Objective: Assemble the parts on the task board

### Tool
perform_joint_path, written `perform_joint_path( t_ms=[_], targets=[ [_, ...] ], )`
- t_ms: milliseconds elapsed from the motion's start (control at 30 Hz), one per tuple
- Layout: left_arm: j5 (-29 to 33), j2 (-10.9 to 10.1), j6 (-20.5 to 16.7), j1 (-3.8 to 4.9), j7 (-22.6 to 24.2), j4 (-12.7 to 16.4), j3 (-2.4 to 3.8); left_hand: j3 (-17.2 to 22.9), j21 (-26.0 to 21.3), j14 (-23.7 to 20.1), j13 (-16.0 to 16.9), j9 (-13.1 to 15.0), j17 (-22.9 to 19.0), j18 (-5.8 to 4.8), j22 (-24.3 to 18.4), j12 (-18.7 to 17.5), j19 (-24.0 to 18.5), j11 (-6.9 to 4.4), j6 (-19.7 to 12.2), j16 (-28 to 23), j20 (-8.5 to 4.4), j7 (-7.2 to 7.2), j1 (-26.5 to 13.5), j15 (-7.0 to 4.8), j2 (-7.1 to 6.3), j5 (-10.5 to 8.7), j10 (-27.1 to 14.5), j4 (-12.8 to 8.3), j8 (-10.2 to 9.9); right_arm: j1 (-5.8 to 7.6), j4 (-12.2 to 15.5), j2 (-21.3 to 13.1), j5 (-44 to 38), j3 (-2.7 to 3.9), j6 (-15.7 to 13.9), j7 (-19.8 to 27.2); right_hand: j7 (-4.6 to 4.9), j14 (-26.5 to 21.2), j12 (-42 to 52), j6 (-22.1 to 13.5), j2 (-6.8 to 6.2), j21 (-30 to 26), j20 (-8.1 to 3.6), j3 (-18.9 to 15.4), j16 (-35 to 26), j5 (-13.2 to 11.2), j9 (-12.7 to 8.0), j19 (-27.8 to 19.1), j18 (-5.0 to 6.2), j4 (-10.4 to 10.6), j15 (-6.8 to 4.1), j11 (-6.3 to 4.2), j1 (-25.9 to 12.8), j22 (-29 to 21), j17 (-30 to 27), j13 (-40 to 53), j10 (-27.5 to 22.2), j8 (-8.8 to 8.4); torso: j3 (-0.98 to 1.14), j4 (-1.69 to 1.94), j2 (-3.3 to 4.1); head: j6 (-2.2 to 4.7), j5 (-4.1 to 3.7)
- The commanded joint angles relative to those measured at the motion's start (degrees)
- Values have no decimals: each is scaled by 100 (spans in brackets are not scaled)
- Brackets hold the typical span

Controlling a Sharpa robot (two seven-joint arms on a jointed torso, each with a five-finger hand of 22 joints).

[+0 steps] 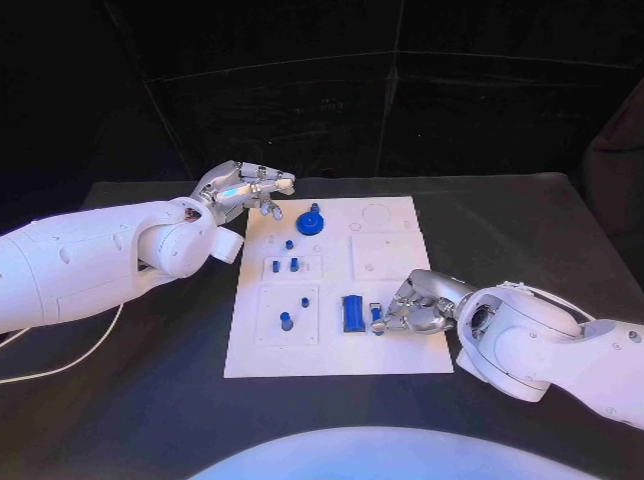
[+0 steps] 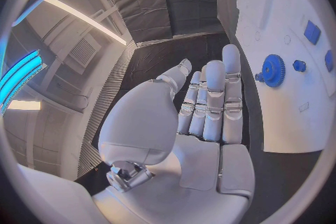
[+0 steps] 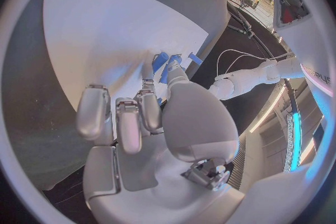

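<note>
White task board [image 1: 387, 290] (small blue parts [image 1: 352, 313])

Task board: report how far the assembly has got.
Looks done so far: a blue gear sits at the far end of the task board, and several small blue pegs appear to stand in its inset panels. In hand: the right robot hand is at a small blue part beside the blue block; whether it grips it is unclear. The left robot hand hovers open, holding nothing. Left: seating those two parts.
</note>
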Motion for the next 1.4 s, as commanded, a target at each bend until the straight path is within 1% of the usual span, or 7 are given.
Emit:
perform_joint_path(
  t_ms=[33,567,667,800,1000,1167,1400],
  targets=[
    [13,-2,11,8,11,3,4,-1,-34,-49,8,3,-6,72,-7,27,27,7,-43,23,2,15,-7,-3,23,-3,-39,28,27,5,51,-10,-1,1,223,105,13,572,-20,-19,-11,-24,12,-75,7,-50,13,-1,-101,-14,-11,6,-21,1,1403,460,165,10,0,-9,1,-12,12],
    [13,0,2,8,0,-1,4,2,-37,-52,8,3,-9,73,-10,32,28,7,-48,28,2,15,1,-3,30,-3,-43,28,32,5,-19,-67,54,1,297,135,11,573,-12,-15,-3,-21,11,-102,10,-75,17,2,-102,-13,-12,4,-17,7,1409,466,168,13,-3,0,0,1,-4],
    [13,1,-2,7,0,-2,4,2,-37,-52,8,3,-9,73,-10,32,28,7,-48,28,2,15,1,-3,30,-3,-43,28,32,5,-59,-51,52,1,314,110,8,573,-13,-16,36,-23,8,-104,9,-69,24,1,-101,-83,-17,0,106,8,1407,467,167,15,-4,-3,-3,0,6],
    [13,2,0,7,1,1,4,2,-37,-52,8,3,-9,73,-10,32,28,7,-48,28,2,15,1,-3,30,-3,-43,28,32,6,-98,-23,23,1,210,51,10,573,-15,-15,89,-20,5,-105,10,-185,33,5,-103,-192,-17,1,266,17,1408,468,166,18,0,3,0,-3,9],
    [13,-1,-1,7,0,0,4,2,-37,-52,8,3,-9,73,-10,32,28,7,-48,28,2,15,1,-3,30,-3,-43,28,32,6,-165,36,6,2,26,-29,14,574,-11,-19,221,-20,7,-165,12,-33,37,6,-103,-120,-14,6,174,18,1412,473,170,14,3,-6,-1,10,29],
    [13,1,1,7,1,3,4,2,-37,-52,8,3,-9,73,-10,32,28,7,-48,28,2,15,1,-3,30,-3,-43,28,32,6,-225,108,14,2,31,-85,14,574,-14,-19,222,-21,8,-188,11,-35,38,6,-103,-117,-14,5,165,18,1410,472,169,14,-1,4,3,5,11],
    [13,-3,0,7,-6,4,4,3,-38,-53,8,3,-10,73,-11,35,29,7,-50,30,2,15,3,-3,33,-3,-46,30,35,7,-242,146,61,3,-17,-70,12,574,-10,-15,266,-19,8,-258,12,-16,44,8,-104,-61,-14,4,93,24,1413,475,171,17,0,-9,2,3,19]
  ],
)
